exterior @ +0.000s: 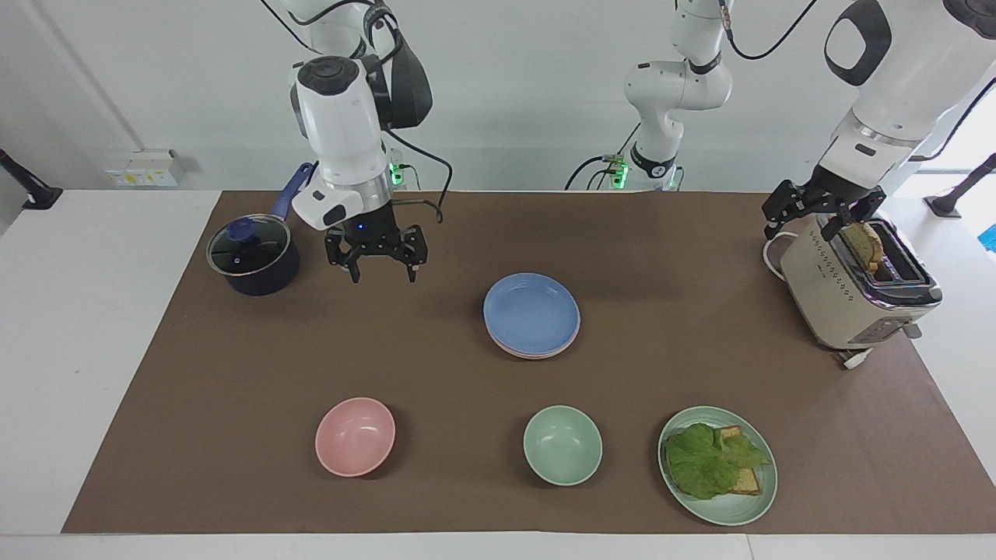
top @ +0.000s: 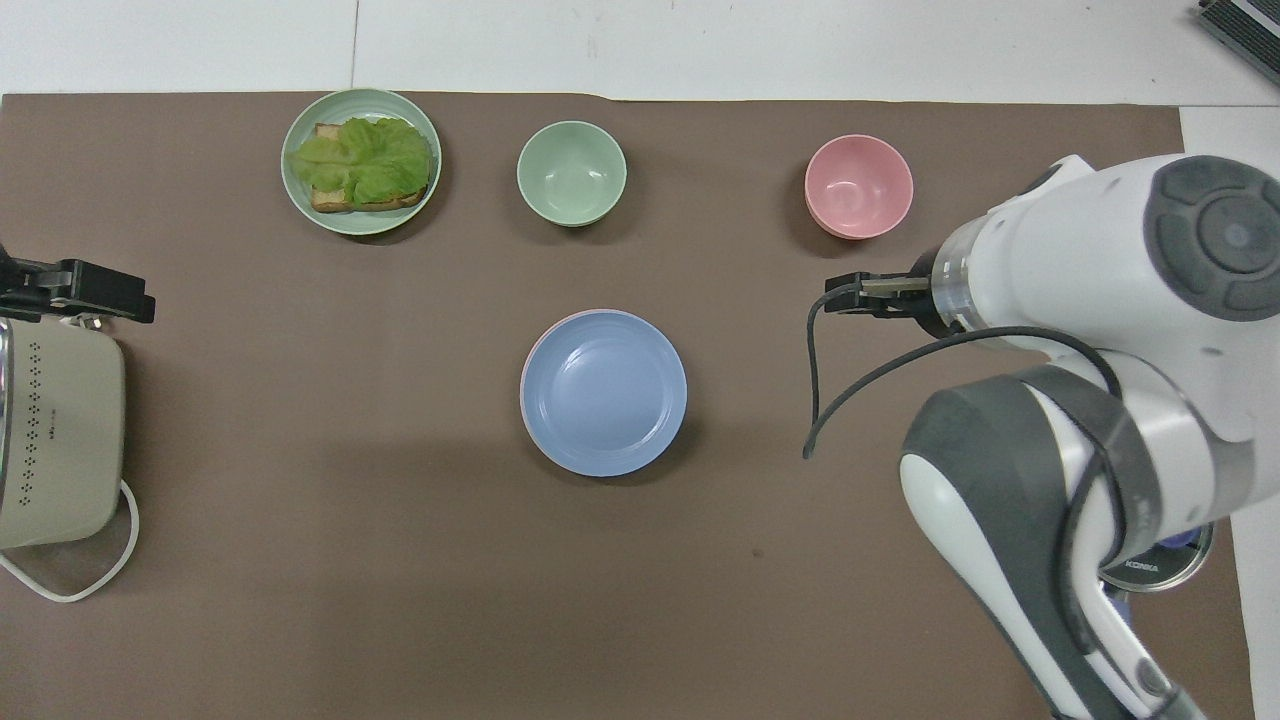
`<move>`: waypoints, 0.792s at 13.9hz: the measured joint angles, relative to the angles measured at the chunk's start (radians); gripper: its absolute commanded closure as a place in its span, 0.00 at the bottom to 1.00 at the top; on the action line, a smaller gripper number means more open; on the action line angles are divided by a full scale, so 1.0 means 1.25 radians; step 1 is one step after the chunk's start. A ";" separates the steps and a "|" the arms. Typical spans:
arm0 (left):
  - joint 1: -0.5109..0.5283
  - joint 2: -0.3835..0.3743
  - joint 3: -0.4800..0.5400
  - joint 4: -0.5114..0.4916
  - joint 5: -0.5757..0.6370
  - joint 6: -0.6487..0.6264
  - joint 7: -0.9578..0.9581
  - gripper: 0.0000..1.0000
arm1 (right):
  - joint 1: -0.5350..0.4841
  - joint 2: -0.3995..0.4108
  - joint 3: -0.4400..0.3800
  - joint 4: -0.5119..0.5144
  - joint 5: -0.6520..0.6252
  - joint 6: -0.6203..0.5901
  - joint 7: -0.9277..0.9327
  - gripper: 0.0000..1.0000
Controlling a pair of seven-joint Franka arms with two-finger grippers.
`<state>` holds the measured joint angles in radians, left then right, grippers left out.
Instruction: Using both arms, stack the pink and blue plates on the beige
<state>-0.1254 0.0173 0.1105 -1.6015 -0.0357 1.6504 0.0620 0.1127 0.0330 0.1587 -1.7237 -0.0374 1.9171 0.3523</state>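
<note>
One brown mat [exterior: 233,373] covers your white table [exterior: 78,311], with a pale wall above. Your blue plate [exterior: 531,311] tops the pink plate [exterior: 537,352] mid-mat; any beige plate is hidden. Your right gripper [exterior: 377,266] hangs spread and empty beside the saucepan [exterior: 253,257]. Your left gripper [exterior: 817,210] waits, splayed, over the toaster [exterior: 848,299].

Plain white wall [exterior: 529,93] at the robots' end, evenly lit. White bench [exterior: 85,327] covered over most of its top by a brown mat [exterior: 685,311]. White socket strip [exterior: 144,167] low on the wall, toward the right arm's end. Black clamp mounts [exterior: 27,187] at both bench ends.
</note>
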 measured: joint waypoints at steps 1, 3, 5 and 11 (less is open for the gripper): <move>0.000 0.000 0.000 0.000 0.000 0.000 0.000 0.00 | -0.010 -0.011 -0.001 0.018 0.000 -0.023 0.000 0.00; 0.000 0.000 0.000 0.000 0.000 0.000 0.000 0.00 | -0.025 -0.028 -0.002 0.052 0.000 -0.073 0.000 0.00; 0.000 0.000 0.000 0.000 0.000 0.000 0.000 0.00 | -0.031 -0.031 -0.002 0.085 0.000 -0.117 0.010 0.00; 0.000 0.000 0.000 0.000 0.000 0.000 0.000 0.00 | -0.073 -0.056 -0.015 0.148 0.014 -0.214 0.058 0.00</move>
<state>-0.1254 0.0173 0.1105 -1.6015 -0.0357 1.6504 0.0620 0.0210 -0.0372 0.1400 -1.5388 -0.0199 1.6496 0.4249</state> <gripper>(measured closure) 0.000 0.000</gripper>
